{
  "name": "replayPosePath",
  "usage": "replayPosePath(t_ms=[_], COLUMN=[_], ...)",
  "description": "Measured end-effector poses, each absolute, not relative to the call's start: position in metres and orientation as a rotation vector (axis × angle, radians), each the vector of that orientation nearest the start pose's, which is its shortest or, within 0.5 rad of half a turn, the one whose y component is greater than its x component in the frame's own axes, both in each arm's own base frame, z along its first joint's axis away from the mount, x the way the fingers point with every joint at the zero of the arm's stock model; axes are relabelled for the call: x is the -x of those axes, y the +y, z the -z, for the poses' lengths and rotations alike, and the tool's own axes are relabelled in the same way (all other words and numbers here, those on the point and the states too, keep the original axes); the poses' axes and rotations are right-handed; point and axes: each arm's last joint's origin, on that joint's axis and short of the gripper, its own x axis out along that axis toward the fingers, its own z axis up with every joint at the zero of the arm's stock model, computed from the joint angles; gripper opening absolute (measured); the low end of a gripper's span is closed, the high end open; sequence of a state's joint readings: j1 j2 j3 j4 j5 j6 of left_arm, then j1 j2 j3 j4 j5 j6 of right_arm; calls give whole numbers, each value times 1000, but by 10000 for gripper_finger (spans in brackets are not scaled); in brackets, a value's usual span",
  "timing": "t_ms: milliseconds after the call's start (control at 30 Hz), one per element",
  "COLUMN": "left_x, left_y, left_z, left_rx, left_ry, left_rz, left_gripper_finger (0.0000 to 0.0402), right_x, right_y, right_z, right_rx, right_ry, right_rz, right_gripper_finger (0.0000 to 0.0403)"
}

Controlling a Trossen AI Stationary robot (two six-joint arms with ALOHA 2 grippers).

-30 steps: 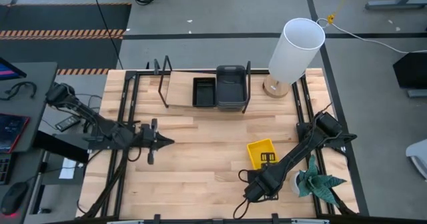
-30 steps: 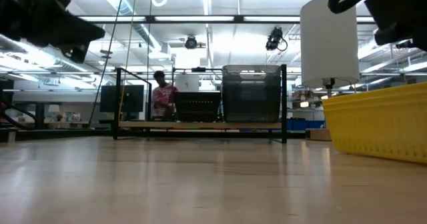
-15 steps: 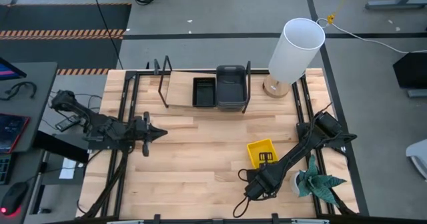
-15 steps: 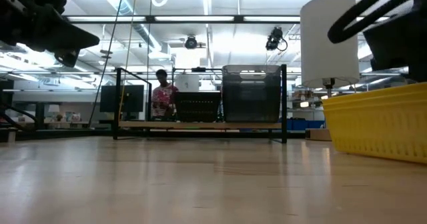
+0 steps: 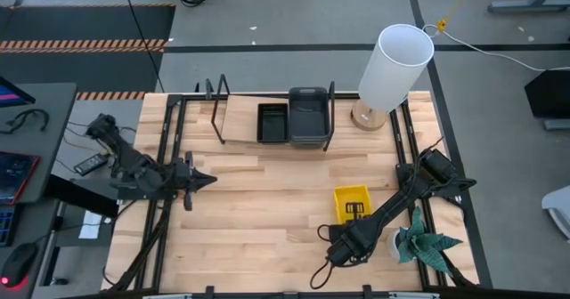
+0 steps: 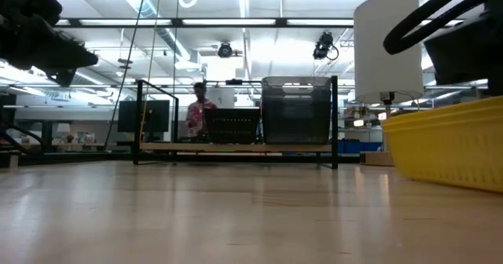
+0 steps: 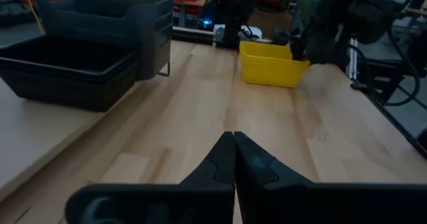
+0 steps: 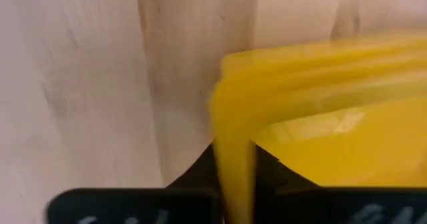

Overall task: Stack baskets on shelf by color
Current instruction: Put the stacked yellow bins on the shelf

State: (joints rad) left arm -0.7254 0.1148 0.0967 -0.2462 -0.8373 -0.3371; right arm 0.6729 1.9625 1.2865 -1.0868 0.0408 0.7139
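Note:
One yellow basket (image 5: 350, 197) sits on the slatted tabletop, right of the middle; it also shows in the low view (image 6: 448, 146) and the left wrist view (image 7: 270, 64). My right gripper (image 5: 354, 213) is shut on its near wall. The shelf (image 5: 239, 121) stands at the far edge, carrying a black mesh basket (image 5: 272, 123) and, to its right, stacked dark grey baskets (image 5: 308, 117). My left gripper (image 5: 200, 179) hovers shut and empty over the table's left part, its tips (image 7: 233, 141) pointing toward the yellow basket. My right gripper (image 8: 233, 177) pinches the yellow basket's near wall (image 8: 233, 134), one finger (image 8: 200, 174) outside the basket and the other (image 8: 277, 174) inside it. The fingers come from above, slanting in from the table's near side. The basket stands level, and its bottom seems to rest on the table.
A tall white cylinder lamp (image 5: 396, 68) stands at the far right, beside the shelf. A small potted plant (image 5: 423, 241) is at the near right, close to my right arm. A person (image 6: 200, 115) shows in the room behind the shelf. Bare wood lies between the two grippers.
My left gripper has drawn back toward the table's left edge and a little toward the far edge, staying shut. The yellow basket has turned slightly and now lies squarer to the table's edges. The person behind the shelf has stepped to the right.

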Motion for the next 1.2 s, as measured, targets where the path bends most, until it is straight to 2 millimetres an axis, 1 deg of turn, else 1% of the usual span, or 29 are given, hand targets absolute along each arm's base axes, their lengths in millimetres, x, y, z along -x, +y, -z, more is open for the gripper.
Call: replayPosePath(t_ms=[67,100,233,333,500,867,1000,1200], left_x=[-78,-76,-73,-71,-71,-73,-76,-77], left_y=[-44,-45,-49,-49,-49,-48,-48,-51], left_z=[-166,-166,-167,-167,-167,-167,-168,-170], left_rx=[144,140,125,109,95,124,170,228], left_ry=[160,156,143,133,130,130,140,148], left_rz=[-152,-154,-147,-168,-183,-174,-118,-10], left_gripper_finger=[0,0,0,0,0,0,0,2], right_x=[-260,-260,-264,-270,-291,-346,-363,-380], right_y=[205,205,203,199,188,169,160,153], right_z=[-146,-146,-147,-150,-161,-186,-198,-225], right_rx=[92,92,71,60,25,-9,-22,49], right_ry=[1686,1684,1681,1670,1621,1331,1237,1124], right_rz=[153,153,156,141,114,-23,-37,-42], right_gripper_finger=[14,11,15,10,9,9,9,9])
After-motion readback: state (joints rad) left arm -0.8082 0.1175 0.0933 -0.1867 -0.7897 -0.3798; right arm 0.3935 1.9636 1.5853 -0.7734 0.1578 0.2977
